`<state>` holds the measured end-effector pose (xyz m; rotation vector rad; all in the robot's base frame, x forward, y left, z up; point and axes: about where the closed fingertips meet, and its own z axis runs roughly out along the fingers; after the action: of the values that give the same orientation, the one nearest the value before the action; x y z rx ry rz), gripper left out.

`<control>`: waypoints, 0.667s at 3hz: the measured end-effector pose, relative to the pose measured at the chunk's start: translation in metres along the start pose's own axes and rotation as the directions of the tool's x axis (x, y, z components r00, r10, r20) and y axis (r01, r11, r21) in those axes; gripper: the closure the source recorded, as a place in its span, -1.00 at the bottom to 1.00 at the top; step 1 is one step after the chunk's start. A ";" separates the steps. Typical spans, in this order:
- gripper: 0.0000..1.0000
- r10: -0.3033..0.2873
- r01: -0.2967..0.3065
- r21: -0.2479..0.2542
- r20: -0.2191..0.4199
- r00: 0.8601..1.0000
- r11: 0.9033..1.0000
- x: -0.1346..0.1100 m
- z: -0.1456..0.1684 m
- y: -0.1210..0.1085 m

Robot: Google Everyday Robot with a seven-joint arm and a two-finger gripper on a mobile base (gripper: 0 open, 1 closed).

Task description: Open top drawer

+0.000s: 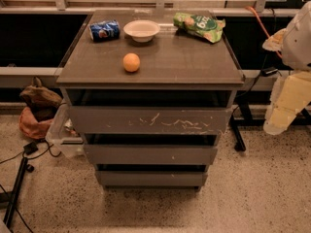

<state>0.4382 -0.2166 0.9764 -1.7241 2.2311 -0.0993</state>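
The top drawer [121, 120] is the widest grey front of the cabinet, directly under the cabinet top [184, 62], with pale whitish scratches across its centre and right. A dark gap shows between its upper edge and the cabinet top. Two narrower grey drawer fronts, the middle drawer [150, 155] and the bottom drawer [151, 178], sit below it. My arm is at the right edge of the view, white above and pale yellow below. Its lower end, the gripper [284, 108], hangs beside the cabinet's right side, apart from the drawer.
On the cabinet top lie an orange [131, 62], a white bowl [141, 30], a blue can [104, 30] on its side and a green snack bag [200, 26]. A clear plastic bin [62, 130], a brown bag [39, 103] and cables [22, 154] sit on the floor at left. A black stand leg [238, 132] is at right.
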 end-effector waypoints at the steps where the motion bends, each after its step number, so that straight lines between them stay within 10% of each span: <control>1: -1.00 0.000 0.000 0.000 0.000 1.000 1.000 0.000 0.000 0.000; 2: -1.00 -0.004 0.005 -0.022 0.037 0.999 1.000 -0.003 0.039 -0.011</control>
<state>0.4607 -0.2115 0.9434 -1.7285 2.2098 -0.0431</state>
